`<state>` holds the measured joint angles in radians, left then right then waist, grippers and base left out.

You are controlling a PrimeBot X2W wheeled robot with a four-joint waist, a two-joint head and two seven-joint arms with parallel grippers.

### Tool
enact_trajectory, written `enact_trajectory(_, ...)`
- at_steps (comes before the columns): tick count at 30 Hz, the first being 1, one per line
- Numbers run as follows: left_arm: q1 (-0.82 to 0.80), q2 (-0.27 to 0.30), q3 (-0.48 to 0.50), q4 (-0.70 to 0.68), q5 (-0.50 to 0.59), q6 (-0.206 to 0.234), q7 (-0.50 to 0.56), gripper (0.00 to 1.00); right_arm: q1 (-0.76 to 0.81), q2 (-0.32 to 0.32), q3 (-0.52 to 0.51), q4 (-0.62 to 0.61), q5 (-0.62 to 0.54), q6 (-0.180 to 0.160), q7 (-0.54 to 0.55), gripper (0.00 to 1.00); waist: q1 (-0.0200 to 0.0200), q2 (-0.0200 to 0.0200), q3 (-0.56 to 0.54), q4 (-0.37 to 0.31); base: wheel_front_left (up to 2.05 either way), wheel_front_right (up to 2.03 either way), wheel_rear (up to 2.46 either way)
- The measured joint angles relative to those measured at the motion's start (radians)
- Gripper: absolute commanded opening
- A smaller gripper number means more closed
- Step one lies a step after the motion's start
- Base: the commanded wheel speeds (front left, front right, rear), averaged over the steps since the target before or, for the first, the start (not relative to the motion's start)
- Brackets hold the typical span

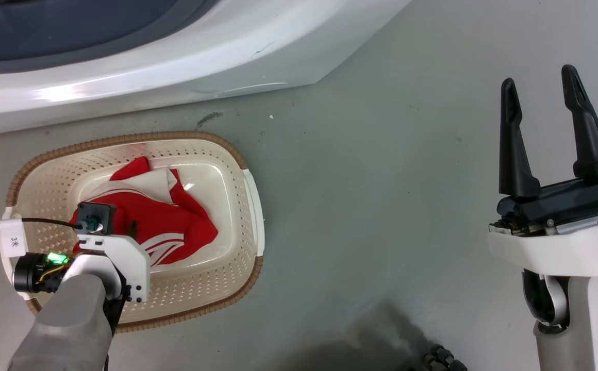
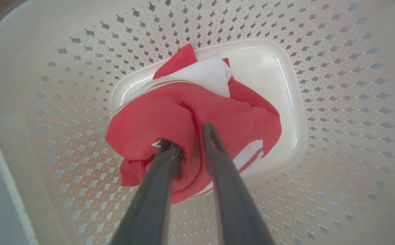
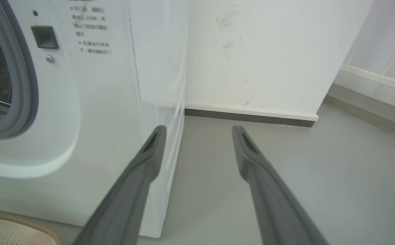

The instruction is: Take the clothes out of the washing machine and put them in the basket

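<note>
Right gripper (image 3: 199, 128), fingers (image 3: 143, 170) apart, beside washing machine (image 3: 92, 112), above grey floor (image 3: 320, 170)

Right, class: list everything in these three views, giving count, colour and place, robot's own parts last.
clothes: one small pile, red with white panels and stripes, in the basket.
basket: one, cream perforated plastic with a brown rim, on the floor by the washing machine.
washing machine: one, white with a grey porthole rim, behind the basket.
floor: one, grey, under everything.
wall: one, white and scuffed, beside the machine.
left gripper: one, dark fingers, down in the basket, partly open at the clothes.
right gripper: one, dark fingers, open, over the floor at the right.
</note>
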<state>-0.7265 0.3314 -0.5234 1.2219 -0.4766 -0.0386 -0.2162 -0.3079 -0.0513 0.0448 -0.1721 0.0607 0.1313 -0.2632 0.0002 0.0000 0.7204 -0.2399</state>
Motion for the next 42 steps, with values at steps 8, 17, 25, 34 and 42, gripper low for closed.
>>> enact_trajectory(8, 0.006, -0.024, -0.007, 0.004, 0.003, -0.001, -0.043, 1.00, 0.000, 0.000, -0.008, 0.030, -0.007, 0.000, 0.000, 1.00, -0.0001, 0.0000, -0.083, 0.013, 0.00, 0.00, 0.00)
enact_trajectory(17, 0.106, -0.019, 0.071, -0.277, 0.038, 0.048, -0.045, 1.00, 0.044, 0.000, -0.024, 0.072, -0.034, 0.000, 0.000, 1.00, -0.0002, 0.0000, -0.207, 0.059, 0.00, 0.00, 0.00)
enact_trajectory(25, 0.233, -0.008, 0.167, -0.539, 0.112, 0.092, -0.047, 1.00, 0.072, 0.001, -0.031, 0.081, -0.037, 0.000, 0.000, 1.00, -0.0002, 0.0000, -0.275, 0.094, 0.00, 0.00, 0.00)
enact_trajectory(34, 0.338, 0.002, 0.277, -0.842, 0.204, 0.099, -0.047, 1.00, 0.098, 0.000, -0.031, 0.091, -0.028, 0.000, 0.000, 1.00, -0.0003, 0.0000, -0.321, 0.098, 0.00, 0.00, 0.00)
enact_trajectory(42, 0.157, 0.079, 0.294, -0.873, 0.218, 0.029, 0.000, 1.00, 0.096, 0.000, -0.014, 0.084, -0.003, 0.000, 0.000, 1.00, -0.0003, 0.0000, -0.271, 0.056, 0.00, 0.00, 0.00)
